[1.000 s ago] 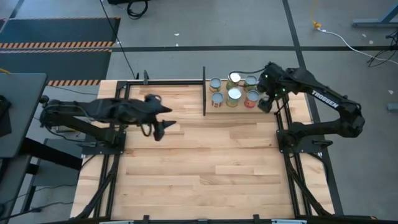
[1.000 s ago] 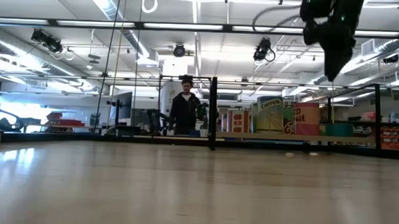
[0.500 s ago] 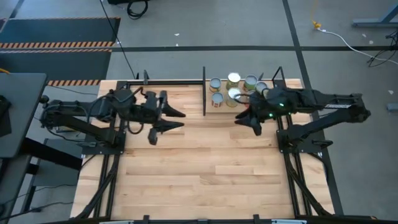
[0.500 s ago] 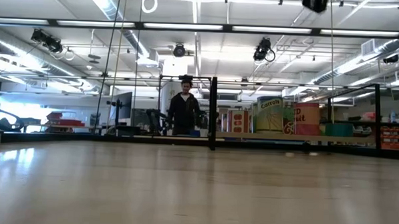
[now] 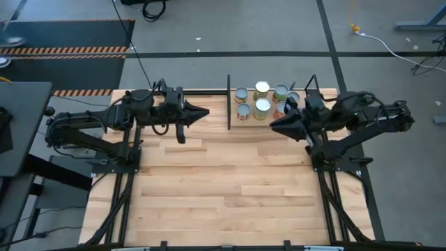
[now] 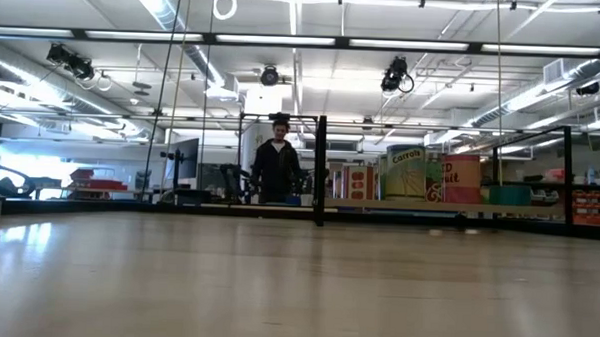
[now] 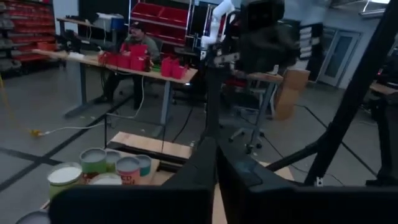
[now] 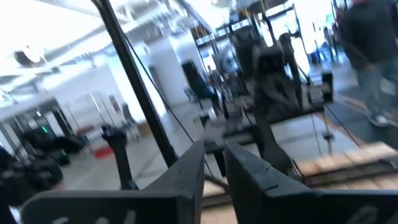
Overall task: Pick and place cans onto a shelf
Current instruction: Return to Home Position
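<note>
Several cans (image 5: pixel 261 102) with pale lids stand upright in a cluster on the shelf (image 5: pixel 228 104) at the table's far edge, right of the middle. They also show in the left wrist view (image 7: pixel 93 163) and in the low view (image 6: pixel 405 172). My left gripper (image 5: pixel 203 111) hovers left of the shelf, held level and pointing at it, shut and empty (image 7: pixel 216 149). My right gripper (image 5: pixel 273 124) hovers just near of the cans, level and pointing toward the table's left, its fingers drawn to a point with nothing between them (image 8: pixel 214 152).
Thin black uprights (image 6: pixel 321 169) frame the shelf. The plank tabletop (image 5: pixel 230 188) stretches bare toward the near edge. A person (image 6: pixel 278 170) stands in the room beyond the far edge, and another person (image 7: pixel 130 37) sits at a bench.
My right gripper has swung away from beside the cans toward the table's left, risen, tipped from pointing down to level, and shut with nothing in it. My left gripper has risen and moved toward the far edge, tipped up to level, and shut. The cans have stayed put.
</note>
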Robot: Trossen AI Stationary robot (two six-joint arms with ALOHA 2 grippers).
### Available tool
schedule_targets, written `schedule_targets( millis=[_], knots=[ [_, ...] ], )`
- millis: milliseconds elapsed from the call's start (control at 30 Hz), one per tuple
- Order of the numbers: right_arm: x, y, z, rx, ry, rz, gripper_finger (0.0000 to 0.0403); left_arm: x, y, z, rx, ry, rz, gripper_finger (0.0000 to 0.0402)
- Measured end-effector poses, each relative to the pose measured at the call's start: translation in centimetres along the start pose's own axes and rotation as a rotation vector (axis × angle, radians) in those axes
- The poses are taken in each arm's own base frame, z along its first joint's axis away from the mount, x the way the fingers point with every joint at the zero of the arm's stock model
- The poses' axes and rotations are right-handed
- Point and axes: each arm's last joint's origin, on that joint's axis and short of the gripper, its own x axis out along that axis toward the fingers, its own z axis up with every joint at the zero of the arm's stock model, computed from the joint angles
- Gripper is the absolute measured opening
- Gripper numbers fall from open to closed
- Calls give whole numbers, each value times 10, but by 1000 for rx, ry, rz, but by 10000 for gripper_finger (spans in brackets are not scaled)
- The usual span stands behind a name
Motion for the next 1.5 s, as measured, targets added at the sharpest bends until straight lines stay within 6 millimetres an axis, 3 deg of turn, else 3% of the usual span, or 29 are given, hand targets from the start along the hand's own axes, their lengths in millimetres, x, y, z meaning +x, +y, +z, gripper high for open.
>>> schedule_targets(
  millis=[167,567,1067,1267,1500],
  knots=[
    [0,3,9,5,-93,35,86,0,2,0,-31,-2,10,11],
    [0,4,10,5,-104,40,87,1,5,2,-112,-22,25,20],
    [0,4,10,4,-103,42,88,0,6,-13,40,145,5,23],
    [0,3,12,-21,-130,41,87,-2,-2,-22,110,224,-33,19],
    [-2,-14,0,-94,-67,-27,87,-4,-11,-25,170,240,-69,25]
  ],
)
